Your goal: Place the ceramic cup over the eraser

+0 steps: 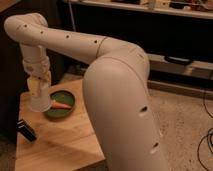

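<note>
- White ceramic cup (39, 104), small and handleless, hangs gripped in our closed gripper (37, 89) above the wooden table (60, 145), just beside the green plate (67, 111)
- We judge the carry step in hand; next we must centre over the small black rectangular eraser (26, 130) at the table's edge, then lower

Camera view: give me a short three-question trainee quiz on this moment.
1. True or false: the ceramic cup covers the eraser.
2. What lies on the green plate? A: an orange piece. B: a blue block. C: nothing.
3. Fill in: the gripper, above the table left of the plate, has its jaws shut on the ____.
Key: 1 false; 2 A; 3 ceramic cup.
</note>
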Controlling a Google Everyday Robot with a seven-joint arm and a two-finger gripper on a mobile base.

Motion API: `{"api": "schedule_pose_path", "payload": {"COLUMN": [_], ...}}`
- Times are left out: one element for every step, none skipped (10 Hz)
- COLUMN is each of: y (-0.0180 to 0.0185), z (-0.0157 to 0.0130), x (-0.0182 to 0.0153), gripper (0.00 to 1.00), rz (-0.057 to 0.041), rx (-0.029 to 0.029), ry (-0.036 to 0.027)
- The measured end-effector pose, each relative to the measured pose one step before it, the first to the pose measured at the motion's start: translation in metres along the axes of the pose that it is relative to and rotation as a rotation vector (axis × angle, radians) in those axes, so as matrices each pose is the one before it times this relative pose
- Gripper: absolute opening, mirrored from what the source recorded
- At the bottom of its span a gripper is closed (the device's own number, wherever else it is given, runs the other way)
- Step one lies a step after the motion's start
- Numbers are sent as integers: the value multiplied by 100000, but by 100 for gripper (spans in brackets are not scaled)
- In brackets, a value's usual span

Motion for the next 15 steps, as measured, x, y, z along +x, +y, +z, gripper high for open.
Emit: {"api": "schedule_pose_path", "payload": {"y": [1210,985,969,1616,1769,1167,451,169,-227,-227,-1123,-821,-912,-569,-70], "z": [198,262,274,577,858,829,436,556,411,193,244,88,301,385,481], "x": [234,-15,-123,-482,-848,-858,-394,-391,-142,-75,263,203,249,159,-260], "gripper": [0,0,0,0,0,0,0,0,0,0,0,0,0,0,0], "rz": [-2343,-2203,-2008,-3059,-3026,-2404,-873,-884,183,1036,3043,1571,2088,1618,686], "rx": [-1015,-853,-593,-532,-114,672,720,2071,2811,3290,5526,2372,1825,314,-1329], "ry": [-766,-725,-833,-1066,-1001,-913,-730,-1038,-494,-40,678,323,396,329,-67]}}
